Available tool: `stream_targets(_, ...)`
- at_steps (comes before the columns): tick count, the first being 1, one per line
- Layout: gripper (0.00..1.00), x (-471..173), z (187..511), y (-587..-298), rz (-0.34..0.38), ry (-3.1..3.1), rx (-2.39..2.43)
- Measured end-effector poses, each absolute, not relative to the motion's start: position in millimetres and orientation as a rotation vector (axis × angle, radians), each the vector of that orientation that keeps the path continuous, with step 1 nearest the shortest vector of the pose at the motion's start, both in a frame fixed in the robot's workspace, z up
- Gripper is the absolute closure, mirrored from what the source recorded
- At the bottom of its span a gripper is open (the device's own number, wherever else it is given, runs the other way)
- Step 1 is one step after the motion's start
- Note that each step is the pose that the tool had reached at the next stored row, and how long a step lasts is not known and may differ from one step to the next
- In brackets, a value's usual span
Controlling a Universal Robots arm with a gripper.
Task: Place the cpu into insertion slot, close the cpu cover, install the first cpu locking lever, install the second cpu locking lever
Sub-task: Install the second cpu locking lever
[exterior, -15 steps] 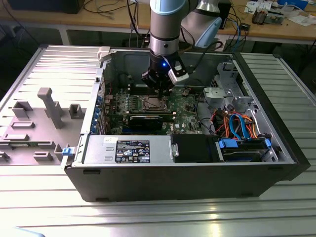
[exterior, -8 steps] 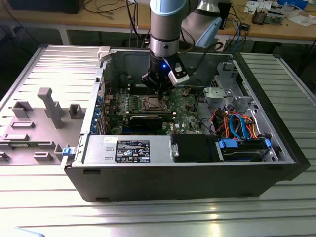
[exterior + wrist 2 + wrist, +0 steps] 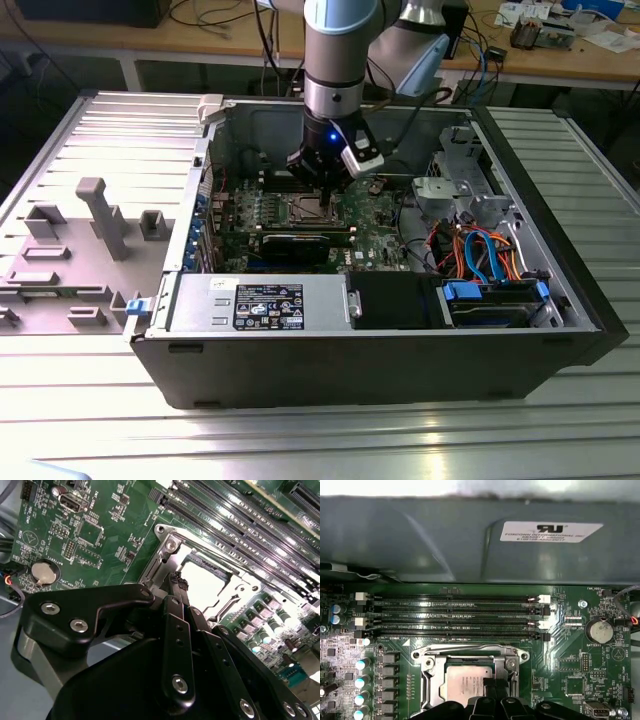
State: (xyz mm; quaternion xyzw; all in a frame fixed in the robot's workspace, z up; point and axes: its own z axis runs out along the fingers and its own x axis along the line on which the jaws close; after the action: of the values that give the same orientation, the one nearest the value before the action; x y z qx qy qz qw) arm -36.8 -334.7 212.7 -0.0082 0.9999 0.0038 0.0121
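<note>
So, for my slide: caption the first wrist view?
Hand poised over the cpu seated in its insertion slot, below the memory slots.

From above the green motherboard (image 3: 570, 665), the cpu (image 3: 465, 682) lies flat in the insertion slot (image 3: 432, 680), its dull silver top ringed by the metal frame with a screw at each upper corner. The black gripper (image 3: 492, 692) reaches over the chip's near edge, its fingertips (image 3: 489, 686) close together at the chip's right edge. Beyond the socket run four long memory slots (image 3: 455, 617), a round coin battery (image 3: 600, 630) sits to one side, and the grey case wall (image 3: 445, 540) with a white label (image 3: 550, 531) rises behind.
</note>
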Motion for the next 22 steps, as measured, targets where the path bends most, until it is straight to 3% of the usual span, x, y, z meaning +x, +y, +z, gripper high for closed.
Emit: stream_targets(22,0.89,-36.7,220.7,-344.0,-0.018,3.117,-0.026)
